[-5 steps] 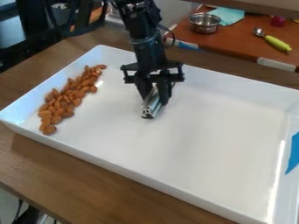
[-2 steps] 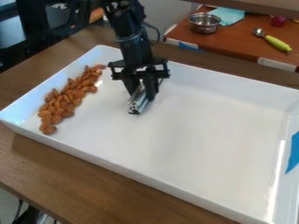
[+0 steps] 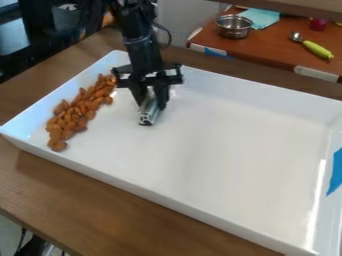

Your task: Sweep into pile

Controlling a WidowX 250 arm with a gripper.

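Right, nearest the camera comes the wooden counter (image 3: 100, 205), and on it the big white tray (image 3: 220, 150), blue tape (image 3: 335, 172) on its right wall. Up the left side go the almonds (image 3: 70, 120), one long band, beginning at the near-left corner and slanting away to the far right, its long axis roughly along that short wall. Now the metal bar (image 3: 149, 114), inside the tray to the right of the band's far half and apart from it: cut end facing the camera, a touch left, long axis running back and slightly right. And the gripper (image 3: 152, 104) has it, fingers narrowed on the bar's two sides, arm rising behind. Beyond, on a red-brown table (image 3: 267, 47), sit a metal bowl (image 3: 234, 29), a pale green cloth (image 3: 262, 17) and a green-handled spoon (image 3: 317, 49).
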